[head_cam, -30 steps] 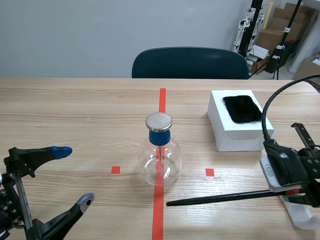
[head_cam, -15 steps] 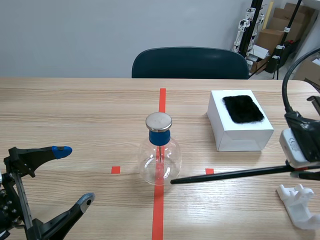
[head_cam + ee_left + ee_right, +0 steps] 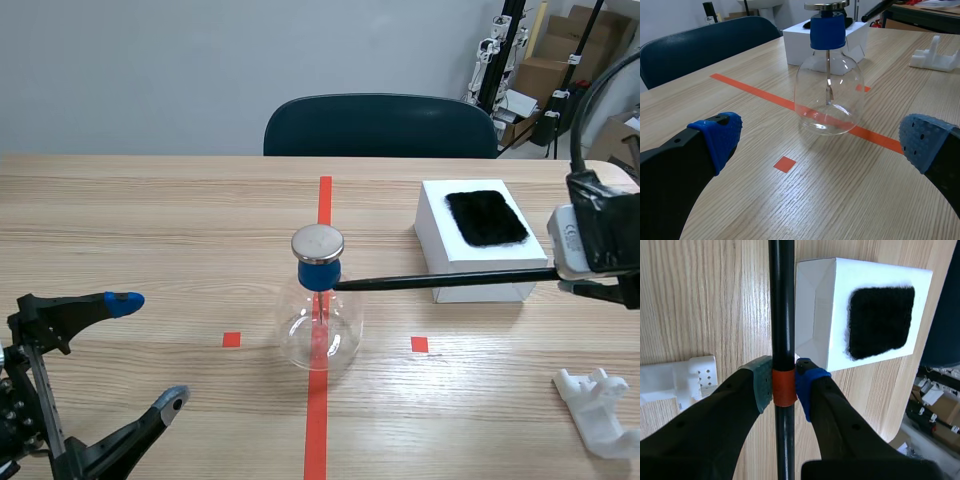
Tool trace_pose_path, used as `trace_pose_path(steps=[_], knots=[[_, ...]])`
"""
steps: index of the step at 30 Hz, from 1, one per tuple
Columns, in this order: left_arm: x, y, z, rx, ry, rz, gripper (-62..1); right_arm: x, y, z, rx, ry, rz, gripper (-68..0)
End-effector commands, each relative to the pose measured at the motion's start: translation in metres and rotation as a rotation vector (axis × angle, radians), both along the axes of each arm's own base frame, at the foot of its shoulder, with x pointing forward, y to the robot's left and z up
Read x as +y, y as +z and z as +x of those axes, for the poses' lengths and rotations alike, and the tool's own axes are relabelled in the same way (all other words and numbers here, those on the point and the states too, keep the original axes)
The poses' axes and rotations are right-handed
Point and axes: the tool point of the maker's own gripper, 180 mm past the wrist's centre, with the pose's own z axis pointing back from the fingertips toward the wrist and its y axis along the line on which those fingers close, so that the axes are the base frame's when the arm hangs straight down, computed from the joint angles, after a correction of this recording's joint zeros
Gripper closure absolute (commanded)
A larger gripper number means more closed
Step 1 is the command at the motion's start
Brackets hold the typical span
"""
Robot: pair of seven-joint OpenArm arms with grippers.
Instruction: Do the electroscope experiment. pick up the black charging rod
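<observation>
The black charging rod hangs level above the table, its free tip close to the blue collar of the glass electroscope flask. My right gripper at the right edge is shut on the rod's other end. In the right wrist view the rod runs straight ahead between the pads, gripped at an orange band. My left gripper stands open low at the front left. In the left wrist view the flask stands ahead of the open left gripper.
A white box topped with a black fur pad stands at the right, behind the rod. A white plastic rod stand lies at the front right. A dark blue chair is at the table's far side.
My right gripper has risen and moved away from the robot with the rod, lifting it off the white stand. The rod's tip now sits near the flask's collar. The left arm stayed still.
</observation>
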Motion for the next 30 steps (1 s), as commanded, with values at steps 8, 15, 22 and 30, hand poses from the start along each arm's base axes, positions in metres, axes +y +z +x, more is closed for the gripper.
trace_pose_path(steps=[8, 15, 22, 30], knots=[[0.003, 0.009, 0.003, -0.029, 0.006, -0.016, -62.3, -0.004, 0.024, 0.005, -0.175, -0.053, 0.052, -0.6], [0.003, 0.009, 0.003, -0.029, 0.006, -0.016, -62.3, 0.002, 0.04, -0.022, -0.261, -0.05, 0.052, -0.6], [0.003, 0.009, 0.003, -0.029, 0.006, -0.016, -62.3, 0.008, 0.056, -0.048, -0.373, -0.013, 0.046, -0.6], [0.003, 0.009, 0.003, -0.029, 0.006, -0.016, -62.3, 0.015, 0.061, -0.089, -0.417, 0.03, 0.072, -0.6]])
